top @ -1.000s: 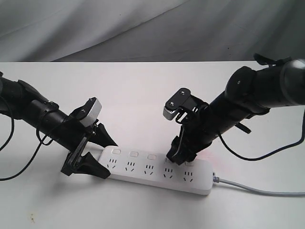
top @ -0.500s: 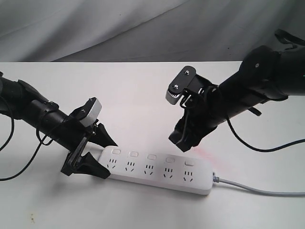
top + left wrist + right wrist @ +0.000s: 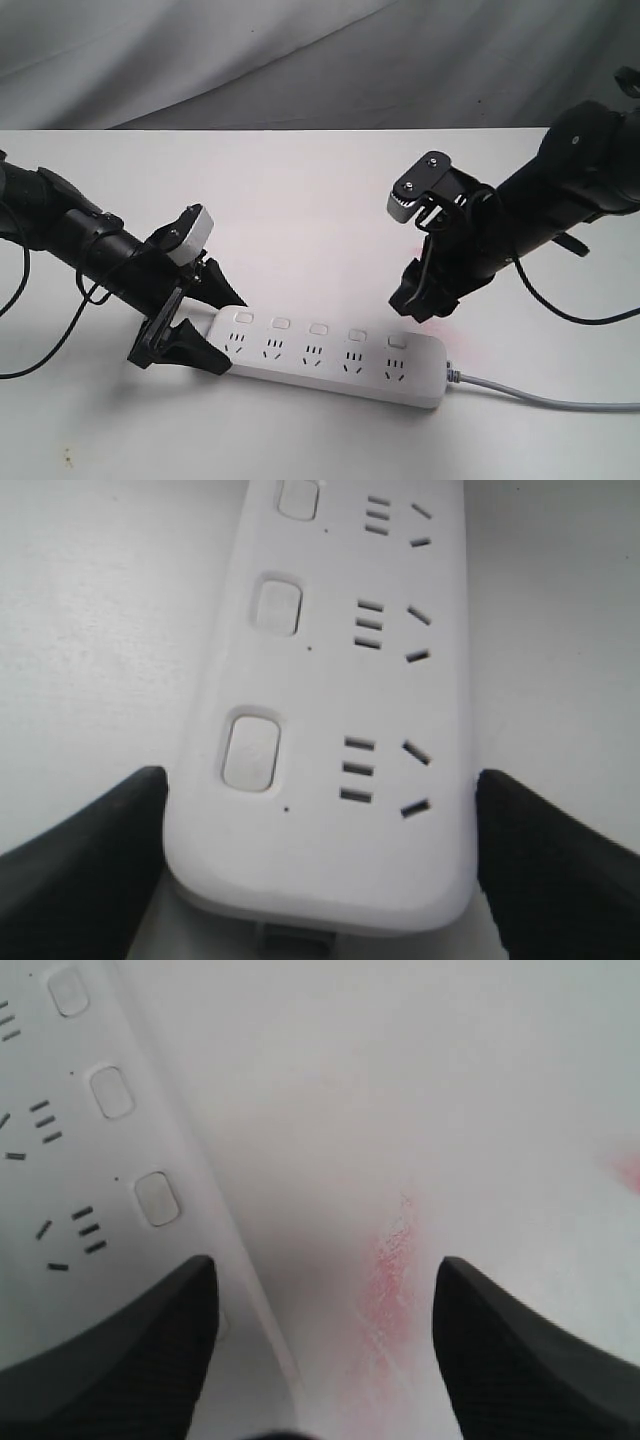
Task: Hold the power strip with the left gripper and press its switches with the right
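While the left claw (image 3: 228, 335) is pinching the power strip (image 3: 330, 350) by its plain end, steadying it flat on the table (image 3: 300, 200), the right claw (image 3: 420, 305) is hovering spread and empty near the cord (image 3: 540, 400) end, clear of the 5 switches (image 3: 318, 328).

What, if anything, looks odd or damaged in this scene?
A pinkish-red smear marks the white table beside the power strip, near its cord end and just under the right gripper. It looks like a stain or scuff. The strip itself lies flat and appears intact.

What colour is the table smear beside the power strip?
The smear is pinkish red; best in right wrist view.
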Tool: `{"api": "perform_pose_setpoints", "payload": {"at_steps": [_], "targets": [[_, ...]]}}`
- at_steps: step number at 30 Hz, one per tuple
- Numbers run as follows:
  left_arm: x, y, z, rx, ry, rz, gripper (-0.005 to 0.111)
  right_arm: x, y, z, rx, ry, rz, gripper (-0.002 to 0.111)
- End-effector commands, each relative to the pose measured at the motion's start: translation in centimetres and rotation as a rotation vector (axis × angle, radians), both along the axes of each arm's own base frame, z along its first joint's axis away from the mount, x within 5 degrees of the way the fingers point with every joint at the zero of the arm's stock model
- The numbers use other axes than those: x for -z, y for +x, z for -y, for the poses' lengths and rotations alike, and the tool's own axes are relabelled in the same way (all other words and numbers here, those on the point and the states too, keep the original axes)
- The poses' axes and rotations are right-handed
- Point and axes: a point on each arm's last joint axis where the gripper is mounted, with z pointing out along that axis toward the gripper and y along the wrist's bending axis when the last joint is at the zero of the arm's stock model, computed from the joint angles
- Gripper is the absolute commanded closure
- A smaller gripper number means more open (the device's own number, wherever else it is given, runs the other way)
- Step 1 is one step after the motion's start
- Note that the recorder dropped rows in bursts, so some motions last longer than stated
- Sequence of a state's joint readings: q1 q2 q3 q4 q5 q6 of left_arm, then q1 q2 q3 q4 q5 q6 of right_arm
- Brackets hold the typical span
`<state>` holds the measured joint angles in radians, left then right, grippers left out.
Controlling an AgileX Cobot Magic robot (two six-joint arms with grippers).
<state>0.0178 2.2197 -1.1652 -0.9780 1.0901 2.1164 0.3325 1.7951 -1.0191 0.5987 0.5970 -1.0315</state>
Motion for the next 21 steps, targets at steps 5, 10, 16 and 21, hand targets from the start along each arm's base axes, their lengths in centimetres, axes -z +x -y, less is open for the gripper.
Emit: {"api": "perform_pose_setpoints", "payload": {"at_steps": [5,10,16,21], "targets": [[3.0,-1.0,-1.2,0.095,0.189,-0.001,0.064,0.2,-0.5,-0.1,-0.009,0.038,-0.002,0.051],[3.0,-1.0,-1.2,0.095,0.189,-0.001,0.064,1.0,-1.0,0.2,-0.001,0.021,-0.005,0.051],[3.0,-1.0,-1.2,0.095,0.189,-0.001,0.064,1.1,-1.0,0.3,0.008,0.022,0.0,0.051],[3.0,-1.0,-1.2,0.095,0.189,-0.001,0.064,0.5,-0.8,0.2,0.013,0.033,0.031,0.051]]}}
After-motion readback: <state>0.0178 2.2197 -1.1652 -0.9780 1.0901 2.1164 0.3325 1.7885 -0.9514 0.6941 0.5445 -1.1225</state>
